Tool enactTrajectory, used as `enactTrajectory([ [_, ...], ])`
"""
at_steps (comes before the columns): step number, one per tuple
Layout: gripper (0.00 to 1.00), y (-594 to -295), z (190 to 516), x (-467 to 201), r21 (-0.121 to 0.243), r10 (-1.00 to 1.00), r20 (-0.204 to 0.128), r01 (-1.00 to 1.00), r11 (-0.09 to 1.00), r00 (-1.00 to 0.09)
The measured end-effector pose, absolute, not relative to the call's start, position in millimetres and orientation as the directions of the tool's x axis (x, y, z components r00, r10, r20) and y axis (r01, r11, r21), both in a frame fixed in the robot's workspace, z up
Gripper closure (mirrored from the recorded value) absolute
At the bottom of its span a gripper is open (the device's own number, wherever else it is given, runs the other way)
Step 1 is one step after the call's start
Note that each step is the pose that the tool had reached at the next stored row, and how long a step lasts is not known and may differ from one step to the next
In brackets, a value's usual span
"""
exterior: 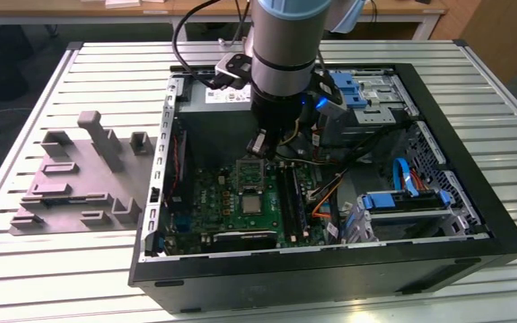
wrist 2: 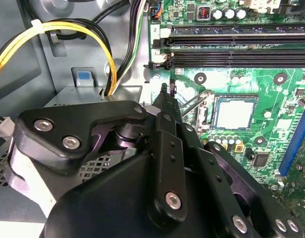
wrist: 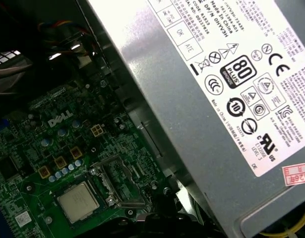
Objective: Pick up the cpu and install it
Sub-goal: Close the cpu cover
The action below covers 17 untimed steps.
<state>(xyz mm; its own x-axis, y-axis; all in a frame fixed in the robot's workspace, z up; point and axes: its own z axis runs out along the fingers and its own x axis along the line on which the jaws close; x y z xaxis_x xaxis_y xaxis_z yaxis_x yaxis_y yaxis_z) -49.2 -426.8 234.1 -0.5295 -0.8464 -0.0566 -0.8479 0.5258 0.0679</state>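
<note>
The cpu [wrist 2: 235,111] is a small silvery square lying flat in the socket on the green motherboard, also seen as the cpu [wrist: 80,201] and the cpu [exterior: 252,202]. The socket's metal frame [wrist: 116,184] stands swung open beside it. My gripper [wrist 2: 164,92] is shut with nothing visible between its fingers, and hangs above the board beside the open frame, a short way from the chip. A thin metal socket lever [wrist 2: 193,101] runs right by the fingertips; I cannot tell if they touch. In the exterior view the gripper [exterior: 261,149] is low inside the case, just behind the socket.
A large grey power supply box [wrist: 231,99] with a white label stands close beside the gripper. Yellow and black cables [wrist 2: 53,34] loop nearby. Black memory slots [wrist 2: 241,47] lie past the socket. Blue drive brackets [exterior: 402,200] and case walls [exterior: 474,175] hem the space. A grey fixture [exterior: 79,175] sits outside.
</note>
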Motion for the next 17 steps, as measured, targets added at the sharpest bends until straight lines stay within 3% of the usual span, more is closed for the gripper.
enactTrajectory([
  [17,0.89,-426.8,238.3,-49.2,0.068,-0.892,-0.056,-0.893,0.444,-0.448],
])
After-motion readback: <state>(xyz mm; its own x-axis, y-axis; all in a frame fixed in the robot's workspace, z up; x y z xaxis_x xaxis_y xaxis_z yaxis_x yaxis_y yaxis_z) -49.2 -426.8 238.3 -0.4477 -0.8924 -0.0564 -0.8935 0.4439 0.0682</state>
